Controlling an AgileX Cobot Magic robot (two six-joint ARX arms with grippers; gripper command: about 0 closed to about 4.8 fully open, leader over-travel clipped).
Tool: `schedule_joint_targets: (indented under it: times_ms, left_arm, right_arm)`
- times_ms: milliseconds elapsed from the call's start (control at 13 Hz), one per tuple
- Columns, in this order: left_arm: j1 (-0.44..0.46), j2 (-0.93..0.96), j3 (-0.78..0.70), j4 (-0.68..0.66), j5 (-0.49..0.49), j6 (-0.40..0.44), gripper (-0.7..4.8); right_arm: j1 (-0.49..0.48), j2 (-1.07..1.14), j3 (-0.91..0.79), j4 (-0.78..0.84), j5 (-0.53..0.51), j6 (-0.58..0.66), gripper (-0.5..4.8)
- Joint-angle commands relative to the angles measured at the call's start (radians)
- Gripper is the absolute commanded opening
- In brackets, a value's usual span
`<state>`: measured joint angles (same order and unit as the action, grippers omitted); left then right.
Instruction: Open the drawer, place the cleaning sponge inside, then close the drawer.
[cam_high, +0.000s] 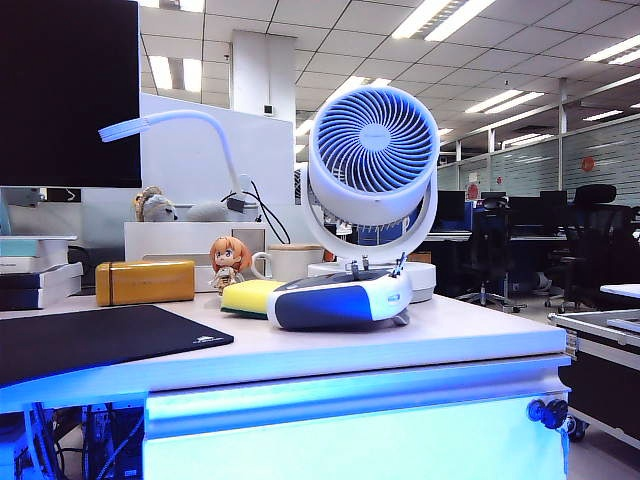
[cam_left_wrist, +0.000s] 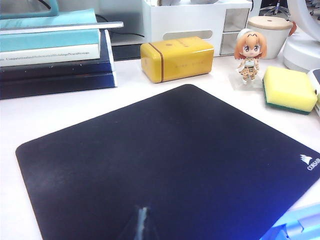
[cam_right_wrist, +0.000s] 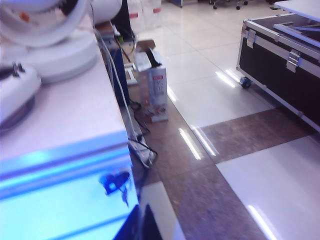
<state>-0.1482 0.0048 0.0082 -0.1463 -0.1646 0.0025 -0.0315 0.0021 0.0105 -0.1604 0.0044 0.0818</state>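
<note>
Two things matter: the flat yellow sponge with a green scouring layer (cam_left_wrist: 289, 88) looks light and squishy, so pinch its long edges. It sits on the white surface (cam_high: 480, 335) between the figurine and the white-and-navy gadget (cam_high: 340, 298). The white blue-tinted drawer front (cam_high: 350, 440) is shut, with no handle visible.

Only the right wrist view shows the lock (cam_right_wrist: 116, 182) up close. Right tool (cam_right_wrist: 142, 222) is pressed together; left tool (cam_left_wrist: 143, 220) is too.

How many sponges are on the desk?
1. The cleaning sponge lies on the desk between the little figurine and the white-and-navy gadget; others could be hidden behind the gadget.
</note>
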Motion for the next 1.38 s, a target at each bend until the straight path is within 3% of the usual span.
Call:
schedule_joint_targets:
  times_ms: [77,230,460,691,767,998,1151,1381]
  left_arm:
    - [0.001,-0.002,0.014,0.082,-0.019,-0.038,-0.05]
    - [0.001,0.012,0.084,0.053,-0.034,-0.093,-0.05]
    - [0.001,0.207,0.358,0.038,-0.063,-0.087,-0.05]
    - [0.001,0.529,0.677,-0.003,0.055,-0.076,-0.05]
    - [0.001,0.616,0.757,-0.016,0.15,-0.031,-0.05]
    - [0.0,0.721,0.88,-0.107,0.264,-0.027,-0.05]
    - [-0.019,0.809,0.995,-0.227,0.382,0.009,-0.05]
    - [-0.119,0.821,1.015,-0.278,0.387,0.031,-0.05]
  right_arm:
    - [0.0,0.0,0.048,0.03,0.021,0.061,-0.02]
    - [0.0,0.005,0.11,0.026,0.087,0.134,-0.03]
    - [0.0,0.148,0.296,0.031,0.103,0.271,-0.04]
    - [0.0,0.364,0.47,0.087,0.037,0.425,-0.04]
    - [0.0,0.429,0.504,0.116,-0.003,0.488,-0.04]
    - [0.0,0.524,0.514,0.246,-0.117,0.552,-0.04]
    - [0.005,0.657,0.518,0.368,-0.27,0.666,-0.04]
    - [0.04,0.766,0.518,0.371,-0.357,0.75,-0.04]
